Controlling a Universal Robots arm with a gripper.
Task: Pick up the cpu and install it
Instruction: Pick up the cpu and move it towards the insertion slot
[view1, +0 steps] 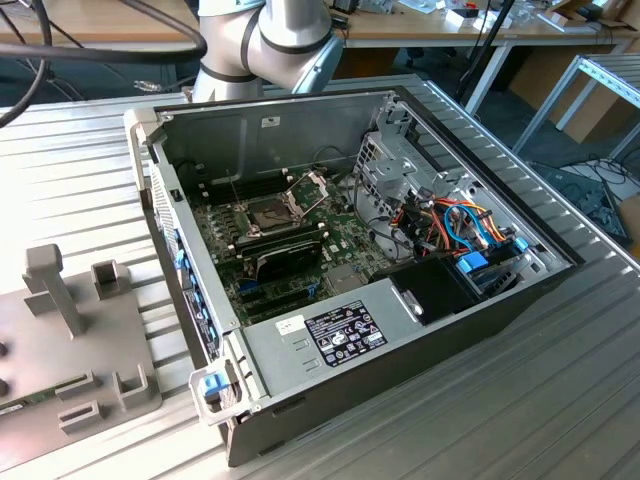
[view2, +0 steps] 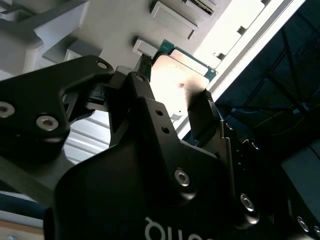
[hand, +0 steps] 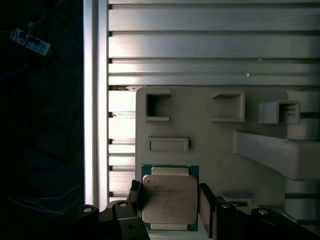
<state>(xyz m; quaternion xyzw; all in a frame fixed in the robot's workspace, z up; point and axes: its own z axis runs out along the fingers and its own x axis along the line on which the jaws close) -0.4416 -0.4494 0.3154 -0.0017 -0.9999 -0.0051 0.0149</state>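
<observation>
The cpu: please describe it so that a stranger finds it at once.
Find the pale grey fixture plate with raised blocks on the ribbed metal table. Near its edge, at the black gripper, is the cpu: a small flat square with a dull silver top and green rim, unlike the plain grey blocks beside it.

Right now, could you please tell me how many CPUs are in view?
1. The cpu is at the tool, by the edge of the grey fixture plate, in both wrist views. Another may hide inside the computer case.
</observation>
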